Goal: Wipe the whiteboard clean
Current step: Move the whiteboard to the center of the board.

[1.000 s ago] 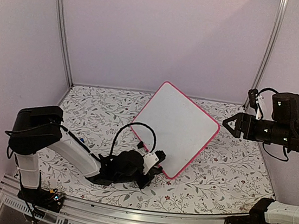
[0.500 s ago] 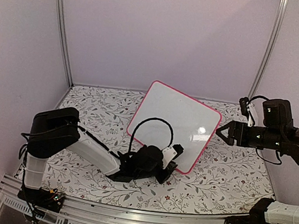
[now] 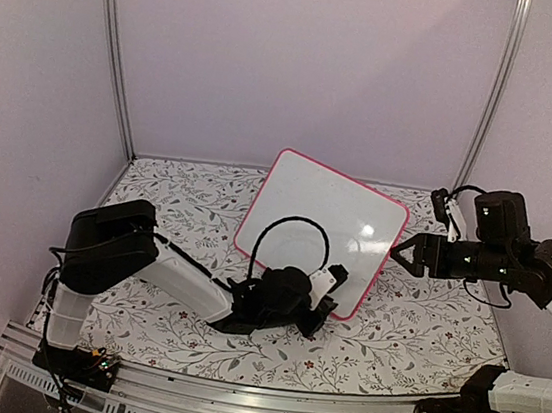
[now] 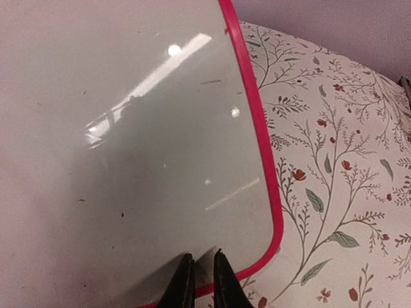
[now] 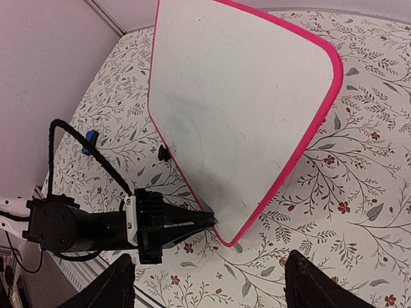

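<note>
Reaching low across the table (image 3: 423,325), the left gripper (image 3: 338,275) has its fingers pressed together, tips against the near rim of the whiteboard (image 3: 319,222), which stands tilted mid-table. The right gripper (image 3: 401,252), spread wide, hovers just beside its right corner.

Whiteboard (image 3: 340,214): glossy white, pink-red frame, rounded corners, blank, tilted up.
</note>
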